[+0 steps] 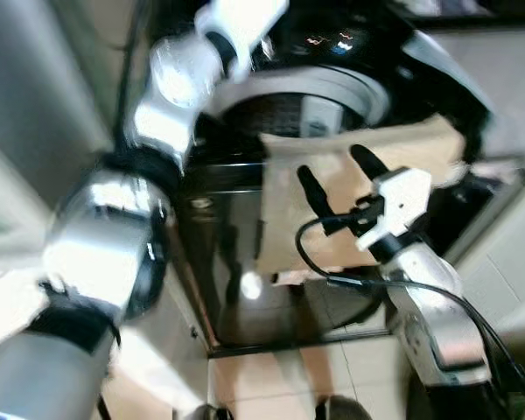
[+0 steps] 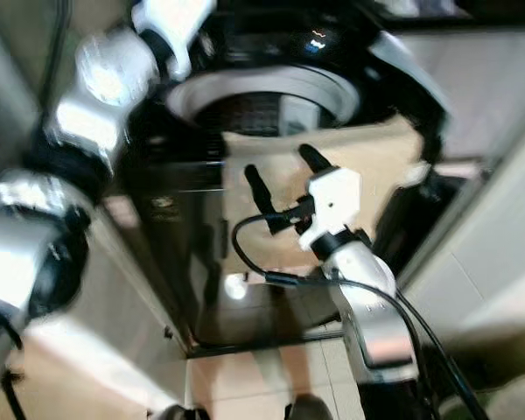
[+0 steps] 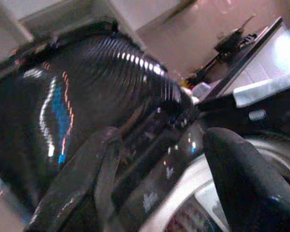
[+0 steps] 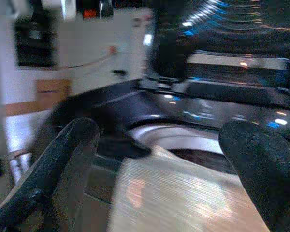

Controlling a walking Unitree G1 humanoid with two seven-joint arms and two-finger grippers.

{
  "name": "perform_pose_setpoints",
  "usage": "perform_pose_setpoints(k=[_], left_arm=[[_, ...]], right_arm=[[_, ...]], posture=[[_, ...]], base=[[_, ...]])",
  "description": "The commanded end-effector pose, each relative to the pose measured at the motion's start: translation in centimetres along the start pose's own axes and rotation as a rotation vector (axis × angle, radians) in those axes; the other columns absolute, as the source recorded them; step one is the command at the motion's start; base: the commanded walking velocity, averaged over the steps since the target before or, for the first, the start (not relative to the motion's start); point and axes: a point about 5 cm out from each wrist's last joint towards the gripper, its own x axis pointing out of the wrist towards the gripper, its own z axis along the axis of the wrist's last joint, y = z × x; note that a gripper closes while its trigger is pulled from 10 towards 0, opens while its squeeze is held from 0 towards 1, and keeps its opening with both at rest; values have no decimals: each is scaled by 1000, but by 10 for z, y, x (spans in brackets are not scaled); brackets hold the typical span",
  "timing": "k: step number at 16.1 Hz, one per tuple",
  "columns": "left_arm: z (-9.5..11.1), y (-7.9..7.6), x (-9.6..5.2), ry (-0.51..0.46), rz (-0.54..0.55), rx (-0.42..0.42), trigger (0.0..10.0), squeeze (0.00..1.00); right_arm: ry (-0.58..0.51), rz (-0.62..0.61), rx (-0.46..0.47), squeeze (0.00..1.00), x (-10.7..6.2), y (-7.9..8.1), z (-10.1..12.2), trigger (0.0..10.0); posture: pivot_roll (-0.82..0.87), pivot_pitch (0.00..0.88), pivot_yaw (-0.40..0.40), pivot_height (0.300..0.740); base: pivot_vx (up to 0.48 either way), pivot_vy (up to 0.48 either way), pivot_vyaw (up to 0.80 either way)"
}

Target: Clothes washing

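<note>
Washing machine [image 1: 245,262] is taking up the middle of the head views: a dark, glossy top-loader with its lid [image 1: 437,70] standing raised at the back, its pale round tub rim [image 1: 332,87] lying exposed, and small lights glowing on the control panel [image 1: 328,39] behind the tub. Everything is looking blurred.

Left arm [image 1: 166,105], silver and white, is reaching up and across to the back left of the machine's top; in the left wrist view the left end effector [image 3: 159,193] is showing its two black fingers [image 3: 241,174] spread apart with nothing between them, hanging over the pale tub rim and facing the glossy dark lid.

Right end effector [image 1: 332,179] is sitting lower, in front of the machine, its two long black fingers [image 1: 311,188] spread wide and holding nothing. They are pointing up toward a beige cloth [image 1: 359,175], and whether the fingertips are touching it cannot be told.

That beige cloth is draping flat over the front right edge of the tub opening and hanging down the dark front panel. It is looking plain and finely ribbed in the right wrist view [image 4: 183,198].

Pale floor tiles [image 1: 271,376] are showing below the machine.
</note>
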Motion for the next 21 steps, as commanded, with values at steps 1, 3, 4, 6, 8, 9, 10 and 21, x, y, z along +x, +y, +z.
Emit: perform_pose_setpoints(k=[1, 3, 4, 6, 8, 9, 10, 21], left_arm=[[6, -4, 0, -25, -1, 7, 10000, 0], [3, -16, -2, -23, -39, -4, 10000, 67], [4, -20, -3, -25, -56, 4, 10000, 51], [8, -23, -3, -33, -63, -4, 10000, 24], [10, -26, -1, -33, -70, 0, 10000, 16], [10, -26, -1, -32, -69, 4, 10000, 12], [12, -28, 0, -33, -77, 7, 10000, 12], [8, -33, -3, -4, -79, -48, 10000, 0]], right_arm=[[-13, 10, 14, 0, 3, 2, -2, 10000], [-21, 21, 17, 0, 6, 3, -5, 10000], [-24, 25, 17, 0, 6, 4, -7, 10000], [-23, 17, 14, 0, 5, 2, -9, 10000], [-23, 5, 10, 0, 2, 1, -10, 10000], [-22, 4, 9, 0, 1, 1, -10, 10000], [-21, -2, 8, 0, 0, 1, -11, 10000], [4, 1, 15, 0, -5, 4, -18, 10000]], posture=[[-104, 0, 16, 740], [-102, 0, 15, 740], [-109, 0, 21, 740], [-117, 0, 27, 740], [-135, 0, 41, 740], [-137, 0, 43, 740], [-145, 0, 50, 740], [-142, 0, 37, 740]], base=[[0, 0, 0], [0, 0, 0], [0, 0, 0], [0, 0, 0], [0, 0, 0], [0, 0, 0], [0, 0, 0], [-97, -138, 0]])
